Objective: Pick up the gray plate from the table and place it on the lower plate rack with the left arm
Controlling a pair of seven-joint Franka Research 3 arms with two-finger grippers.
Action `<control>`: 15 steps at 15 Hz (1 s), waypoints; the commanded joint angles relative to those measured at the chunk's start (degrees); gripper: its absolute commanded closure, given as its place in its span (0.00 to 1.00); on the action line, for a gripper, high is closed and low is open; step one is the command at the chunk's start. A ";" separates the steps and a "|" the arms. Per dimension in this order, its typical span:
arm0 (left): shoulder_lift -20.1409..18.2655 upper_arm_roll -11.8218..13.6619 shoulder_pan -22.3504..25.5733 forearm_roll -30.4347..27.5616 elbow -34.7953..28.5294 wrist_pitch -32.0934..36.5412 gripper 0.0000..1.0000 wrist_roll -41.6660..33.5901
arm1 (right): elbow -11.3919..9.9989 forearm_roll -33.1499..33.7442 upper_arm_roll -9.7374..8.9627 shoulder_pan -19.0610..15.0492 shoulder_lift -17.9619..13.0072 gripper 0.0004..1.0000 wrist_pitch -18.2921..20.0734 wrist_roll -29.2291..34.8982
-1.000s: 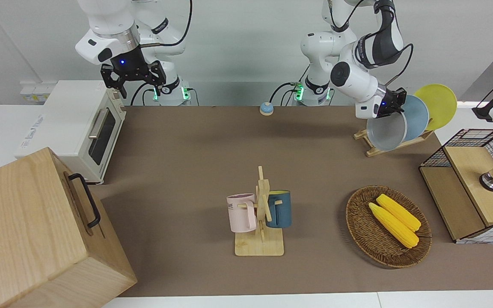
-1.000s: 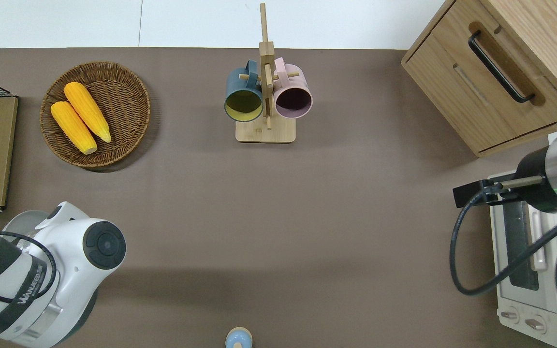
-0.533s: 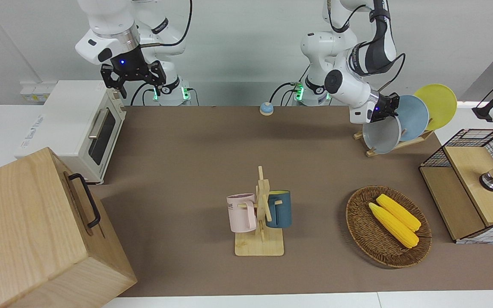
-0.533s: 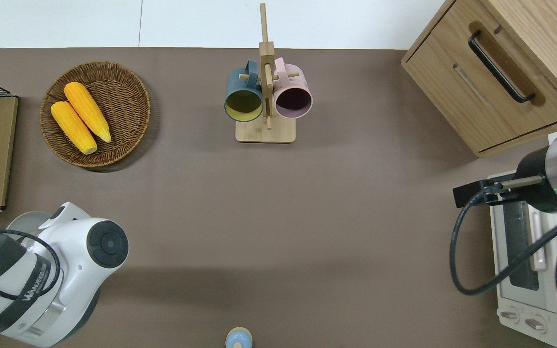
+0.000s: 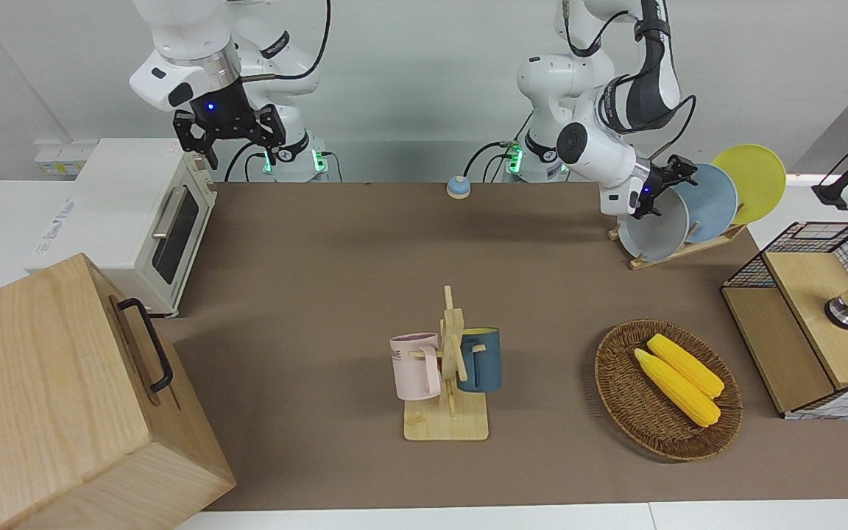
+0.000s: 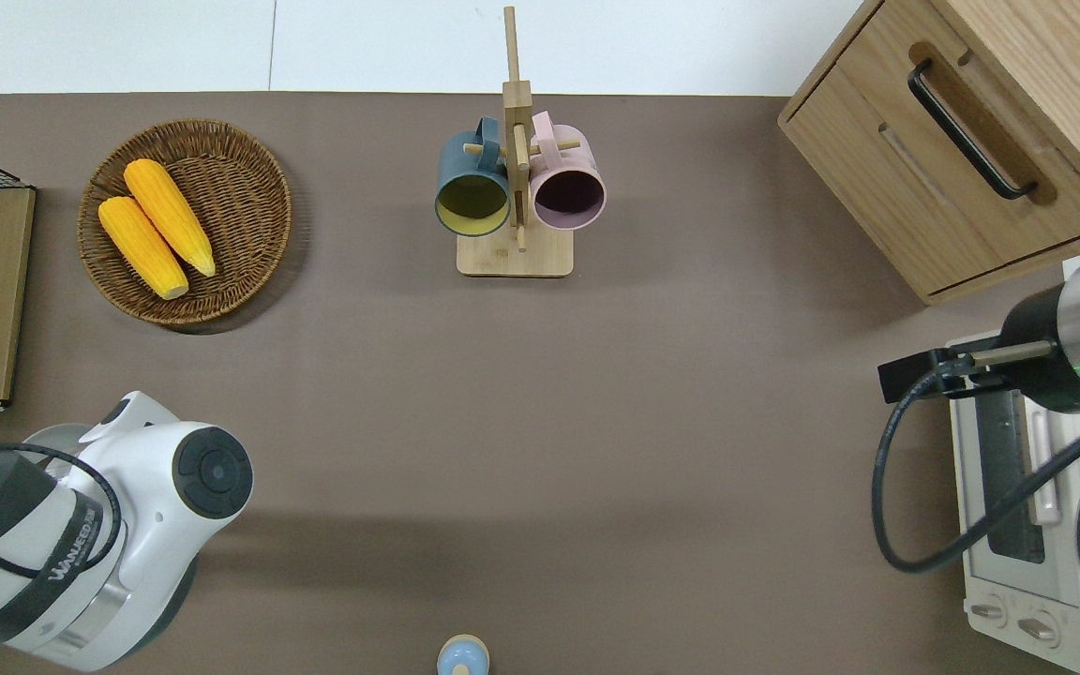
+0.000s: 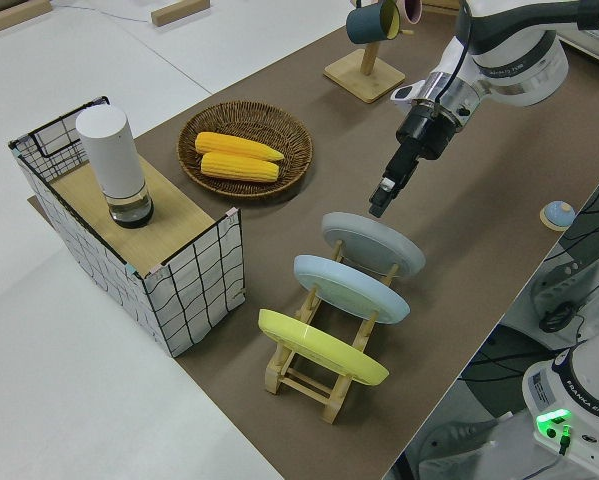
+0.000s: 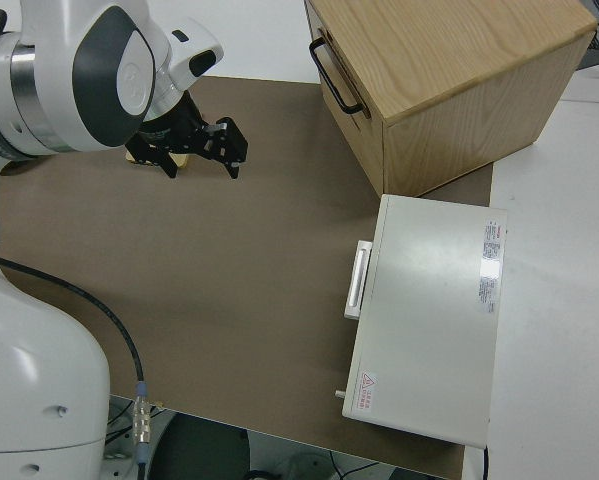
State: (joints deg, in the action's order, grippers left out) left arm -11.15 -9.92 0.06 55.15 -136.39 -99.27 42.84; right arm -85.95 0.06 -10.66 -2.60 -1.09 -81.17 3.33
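Gray plate (image 7: 373, 243) seated tilted in lower plate rack (image 7: 324, 375) at table's (image 5: 336, 243) left-arm end by robot-side edge, likely stiff, smooth, chippable, best pinched at rim; left gripper (image 7: 382, 196) just above rim, fingers apart, empty; right arm parked.

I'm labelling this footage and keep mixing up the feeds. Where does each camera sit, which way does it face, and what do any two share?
Front: across the table, facing the robots; both arms show, left pincer open just above the gray plate.
Overhead: straight down; left arm's elbow, parked right arm, corn basket.
Left side: raised at the left arm's end; plate rack, left pincer.
Right side: beside the right arm; toaster oven, right pincer open.
Front and overhead share the mug stand.
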 commanded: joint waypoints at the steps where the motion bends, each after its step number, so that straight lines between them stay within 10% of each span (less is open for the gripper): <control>1: 3.50 0.43 -0.94 -2.67 5.50 0.56 0.00 0.32 | 0.35 -0.59 -0.32 -0.56 -0.14 0.01 0.75 -0.08; 9: 9.13 -1.33 -1.73 -35.52 28.79 3.37 0.01 -1.87 | 0.35 -0.59 -0.32 -0.56 -0.14 0.01 0.75 -0.08; 15: 8.16 -1.60 -1.29 -52.15 38.82 7.06 0.01 -21.53 | 0.35 -0.59 -0.32 -0.56 -0.14 0.01 0.75 -0.08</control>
State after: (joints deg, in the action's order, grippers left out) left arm -3.80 -12.50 -1.31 9.17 -103.61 -96.65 28.96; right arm -85.95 0.06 -10.66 -2.60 -1.09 -81.17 3.33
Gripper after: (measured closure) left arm 0.009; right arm 0.009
